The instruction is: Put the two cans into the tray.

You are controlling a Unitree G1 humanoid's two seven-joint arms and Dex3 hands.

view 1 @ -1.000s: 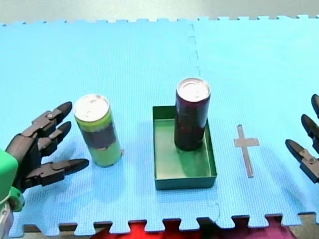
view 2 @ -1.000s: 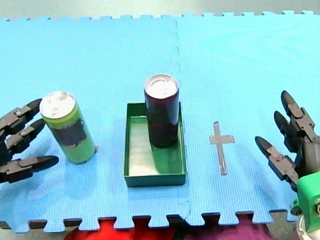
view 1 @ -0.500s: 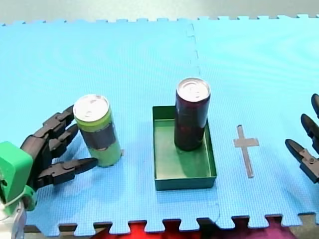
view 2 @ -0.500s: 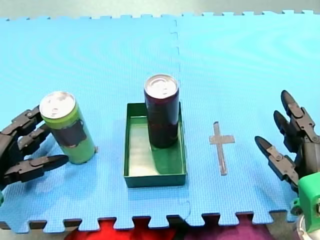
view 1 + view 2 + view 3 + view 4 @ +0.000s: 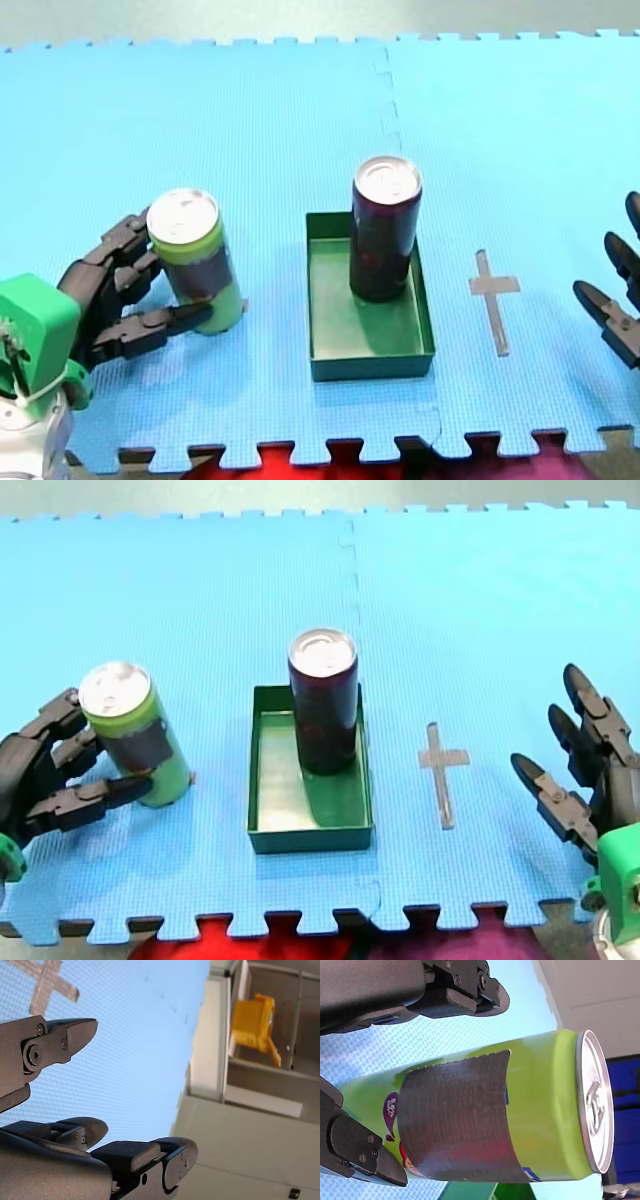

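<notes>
While the dark red can (image 5: 385, 240) stands in the green tray (image 5: 325, 345) at centre, the lime-green can (image 5: 197, 265) sits left on the mat (image 5: 250, 120), left hand (image 5: 115, 300) open round it; right hand (image 5: 622, 300) empty, right edge. Half done.

Your tray (image 5: 362, 325) sits mid-mat (image 5: 250, 120), with the first can (image 5: 384, 240) standing in its 12 o'clock end. The second can (image 5: 197, 265) stands on the mat at the tray's 9 o'clock, with the left hand (image 5: 115, 300) at that can's 9 o'clock. The cross (image 5: 493, 300) lies at the tray's 3 o'clock, with the right hand (image 5: 585, 780) beyond it.
</notes>
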